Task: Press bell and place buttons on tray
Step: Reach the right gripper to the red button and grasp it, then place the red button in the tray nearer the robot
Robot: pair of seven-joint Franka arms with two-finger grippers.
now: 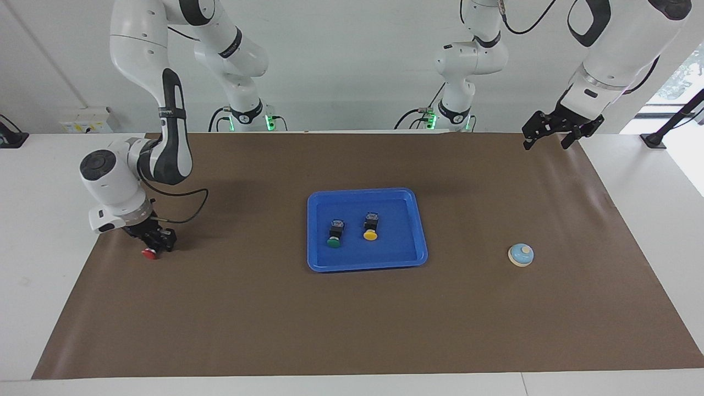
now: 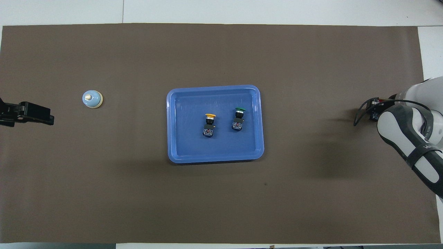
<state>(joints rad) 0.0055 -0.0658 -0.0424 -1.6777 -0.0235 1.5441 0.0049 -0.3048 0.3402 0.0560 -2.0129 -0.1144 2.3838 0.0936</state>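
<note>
The bench (image 1: 352, 330) carries a brown mat; the blue tray (image 1: 418, 231) lies at its centre. The green button (image 1: 334, 234) and the yellow button (image 1: 370, 226) already lie on their sides in the tray, side by side and apart from each other. The bell (image 1: 521, 255) stands on the mat toward the left arm's end of the bench, well apart from the tray.

The right claw (image 1: 153, 247) is down at the mat near the right arm's end of the bench, at the red button (image 1: 148, 253), whose cap shows just beside the fingers. Whether the fingers are already pinching the button body cannot be told. The left claw (image 1: 553, 132) waits in the air, spread, over the middle of the left arm's end of the bench.

Step in hand, as judged: take up the red button and carry it to the tray.

1. Grip the black body, not the round cap, which may slip.
2. Confirm a firm hold before lifting.
3. Lift clear of the tray rim before crossing it.
4. Set down on bare tray floor, away from the two buttons already placed.
</note>
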